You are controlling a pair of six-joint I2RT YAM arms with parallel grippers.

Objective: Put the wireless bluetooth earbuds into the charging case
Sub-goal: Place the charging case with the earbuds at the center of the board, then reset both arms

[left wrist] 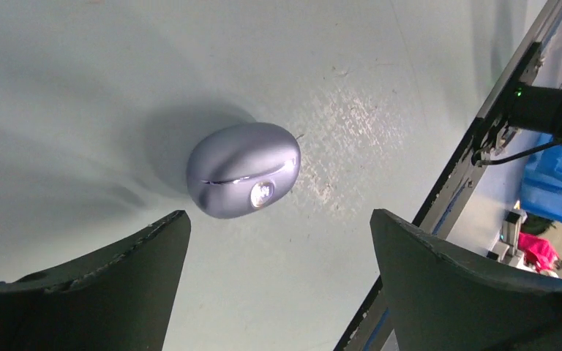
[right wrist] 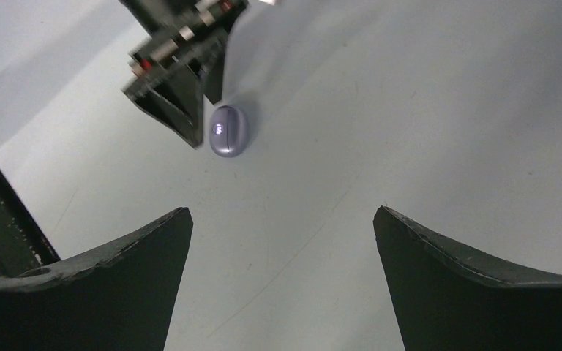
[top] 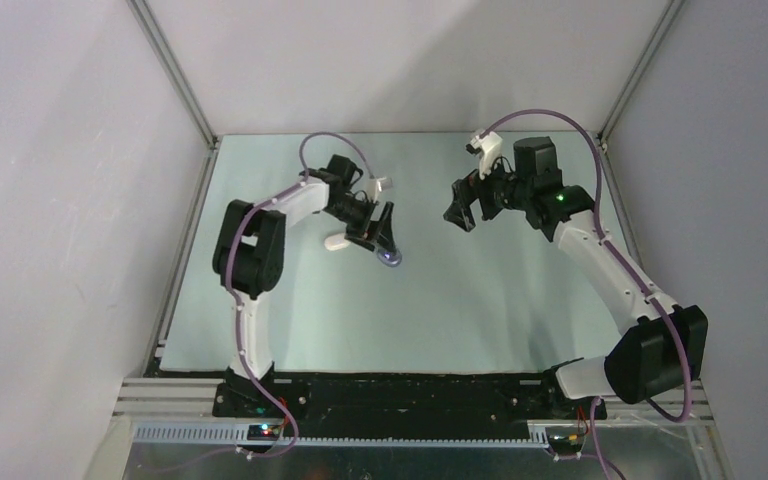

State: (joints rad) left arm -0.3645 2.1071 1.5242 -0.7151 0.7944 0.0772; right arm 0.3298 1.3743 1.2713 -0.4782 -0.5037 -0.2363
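A purple pebble-shaped charging case lies shut on the table, its lid seam and a shiny button facing the left wrist camera. My left gripper hovers just short of it, open, with nothing between its fingers. From above, the case sits right at the tips of the left gripper. My right gripper hangs open and empty to the right, well apart from the case, which it views across the table past its own tips. The earbuds are out of view.
A white rounded object lies on the table beside the left arm's wrist, partly hidden by it. Metal frame rails run along the table's left and right edges, and the black base plate lines the near edge.
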